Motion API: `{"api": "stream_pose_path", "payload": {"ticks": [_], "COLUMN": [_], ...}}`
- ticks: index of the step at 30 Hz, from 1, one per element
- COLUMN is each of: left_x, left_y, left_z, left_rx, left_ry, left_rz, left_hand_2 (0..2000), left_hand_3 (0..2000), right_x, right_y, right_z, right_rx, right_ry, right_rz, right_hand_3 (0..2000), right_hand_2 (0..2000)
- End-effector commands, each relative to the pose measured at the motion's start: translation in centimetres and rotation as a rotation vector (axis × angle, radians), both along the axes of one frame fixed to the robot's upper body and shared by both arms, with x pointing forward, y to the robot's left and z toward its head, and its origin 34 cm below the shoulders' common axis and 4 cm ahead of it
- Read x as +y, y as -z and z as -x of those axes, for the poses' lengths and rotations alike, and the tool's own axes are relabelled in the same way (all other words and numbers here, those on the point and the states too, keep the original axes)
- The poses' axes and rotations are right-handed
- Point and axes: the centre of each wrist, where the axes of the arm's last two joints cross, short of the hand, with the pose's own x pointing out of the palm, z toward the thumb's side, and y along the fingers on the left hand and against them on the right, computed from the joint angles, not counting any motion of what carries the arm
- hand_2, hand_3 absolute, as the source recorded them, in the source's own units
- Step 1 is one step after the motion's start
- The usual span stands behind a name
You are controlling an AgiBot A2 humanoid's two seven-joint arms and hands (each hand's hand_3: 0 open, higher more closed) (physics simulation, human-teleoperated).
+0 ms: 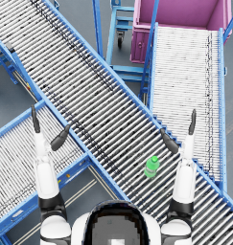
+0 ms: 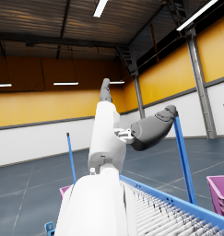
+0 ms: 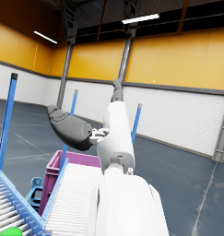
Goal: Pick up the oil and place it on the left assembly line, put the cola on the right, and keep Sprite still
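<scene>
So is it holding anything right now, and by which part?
Nothing. Both the left hand and right hand are open and empty; the green bottle sits untouched.

Sprite bottle (image 1: 152, 166) on centre conveyor (image 1: 84, 91), near empty, spread right hand (image 1: 184, 138); left hand (image 1: 44, 135) likewise spread above left conveyor (image 1: 12, 158); pink bin (image 1: 185, 13) at right conveyor's (image 1: 185, 81) far end.

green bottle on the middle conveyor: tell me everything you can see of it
The green bottle is small and looks like translucent plastic, bright green with a matching green cap; any label is too small to read. It appears to stand upright on the rollers of the diagonal conveyor, about midway between that belt's blue rails. It sits just inboard of the right forearm. The right hand is empty and is not touching it. Only the rollers appear to touch it.
</scene>
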Motion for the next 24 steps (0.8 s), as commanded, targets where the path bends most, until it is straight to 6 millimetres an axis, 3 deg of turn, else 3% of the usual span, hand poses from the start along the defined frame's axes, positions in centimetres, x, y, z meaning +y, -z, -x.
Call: {"api": "stream_pose_path", "payload": {"ticks": [1,3,6,7,8,9,10,11,12,13,14,15,24], "left_x": [0.1,0.0,0.1,0.0,0.0,0.0,0.0,0.0,-0.1,0.0,-0.1,-0.1,-0.2], "left_y": [-0.5,0.0,-1.1,-0.3,-0.4,-1.3,-0.6,-1.5,-0.8,-1.6,-0.9,-1.7,-0.8], "left_z": [0.2,0.1,0.3,0.2,0.2,0.3,0.2,0.3,0.3,0.4,0.3,0.4,0.4], "left_rx": [-0.022,-0.003,-0.041,-0.016,-0.019,-0.050,-0.025,-0.057,-0.032,-0.062,-0.039,-0.066,-0.035], "left_ry": [-0.004,-0.001,-0.004,-0.001,-0.001,-0.002,-0.001,-0.002,0.000,-0.002,0.000,0.001,0.004], "left_rz": [-0.002,0.001,-0.003,0.000,0.000,-0.006,-0.001,-0.007,-0.002,-0.007,-0.003,-0.009,-0.001], "left_hand_2": [0,0,0,0,0,0,0,0,0,0,0,0,0], "left_hand_3": [0,0,0,0,0,0,0,0,0,0,0,0,0], "right_x": [-0.1,-0.1,0.0,0.0,0.0,-0.1,0.0,-0.1,0.0,-0.1,0.0,0.0,0.0], "right_y": [-0.5,-0.7,-0.3,-1.1,-0.4,-1.2,-0.6,-1.4,-0.7,-1.5,-0.9,-1.0,-0.6], "right_z": [0.1,0.2,0.2,0.2,0.2,0.3,0.3,0.3,0.3,0.4,0.3,0.4,0.3], "right_rx": [-0.018,-0.029,-0.013,-0.044,-0.020,-0.049,-0.027,-0.057,-0.033,-0.062,-0.039,-0.042,-0.030], "right_ry": [0.003,0.004,0.001,0.001,0.001,0.005,0.001,0.005,0.002,0.006,0.003,0.003,0.004], "right_rz": [0.002,0.001,-0.002,0.003,-0.002,0.001,-0.002,0.001,-0.002,0.001,-0.003,-0.003,-0.010], "right_hand_3": [0,0,0,0,0,0,0,0,0,0,0,0,0], "right_hand_2": [0,0,0,0,0,0,0,0,0,0,0,0,0]}}
